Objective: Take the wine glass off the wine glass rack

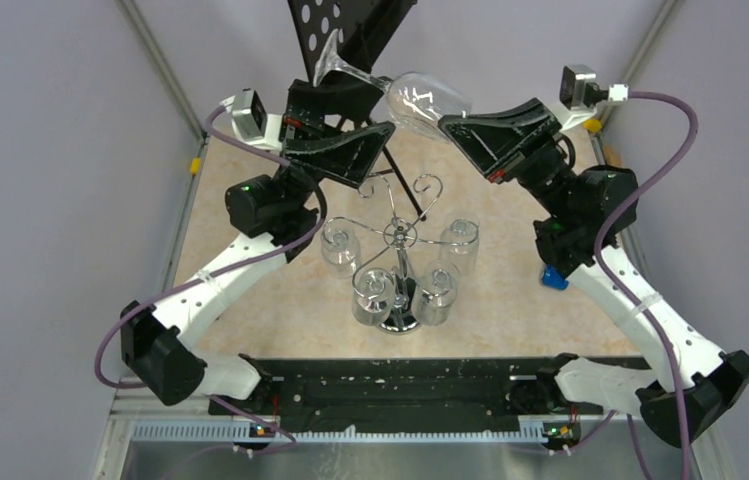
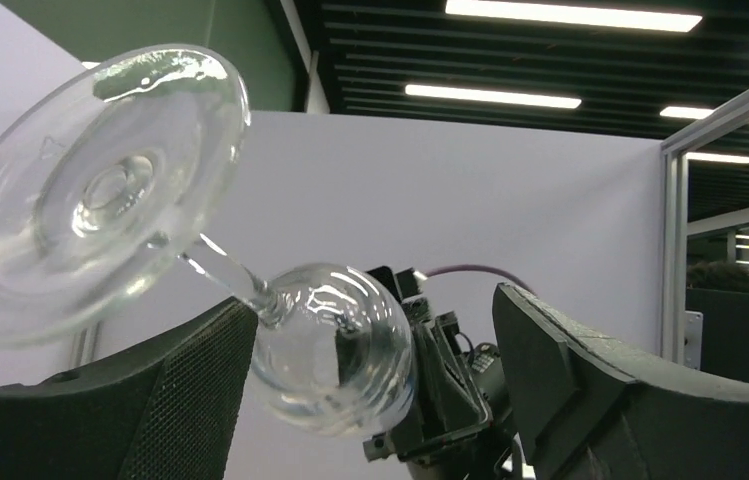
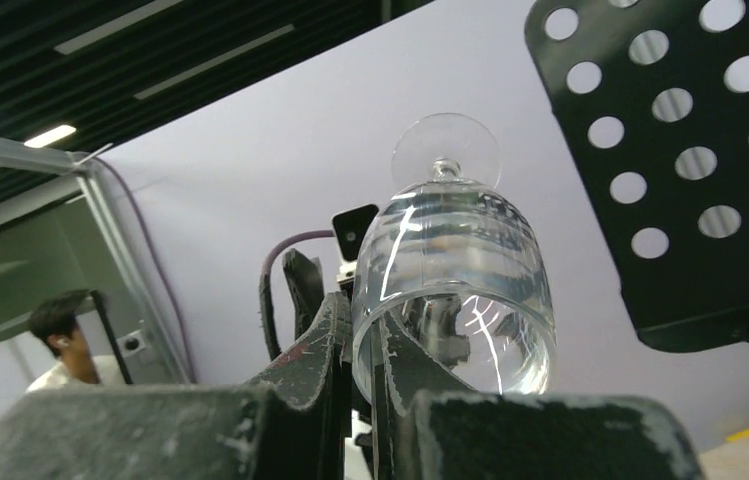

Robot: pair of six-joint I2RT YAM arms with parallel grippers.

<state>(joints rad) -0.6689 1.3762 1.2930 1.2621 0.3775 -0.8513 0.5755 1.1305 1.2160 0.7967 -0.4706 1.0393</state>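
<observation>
A clear wine glass hangs tilted in the air above the far side of the table, its foot pointing to the back left. My right gripper is shut on the wall of its bowl at the rim, one finger inside and one outside. My left gripper stands open around the bowl and stem, with a wide gap to its right finger. The chrome wine glass rack stands below on the table with several glasses hanging from its arms.
A black perforated music stand rises just behind the lifted glass, close to its foot, and fills the upper right of the right wrist view. A small blue object lies by the right arm. Frame posts run along both sides of the table.
</observation>
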